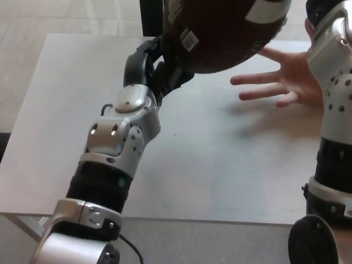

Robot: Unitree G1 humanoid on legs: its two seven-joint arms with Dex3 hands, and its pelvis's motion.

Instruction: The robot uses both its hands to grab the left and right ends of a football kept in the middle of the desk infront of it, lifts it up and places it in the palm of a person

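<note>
Football (220, 33) airborne at 12 o'clock, left hand (157, 66) pressed against its left end; right hand's fingers can't tell. Person's palm (286, 80) spread at 2 o'clock over desk (231, 159).

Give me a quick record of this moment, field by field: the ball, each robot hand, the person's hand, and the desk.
football: brown football held in the air above the desk, its top cut off by the picture's upper edge
left hand: left hand pressed against the ball's lower left end, shut on it
right hand: out of view; only the right forearm shows
person's hand: open hand, fingers spread, below and right of the ball
handover: ball not yet resting in the palm
desk: pale grey desk
</note>
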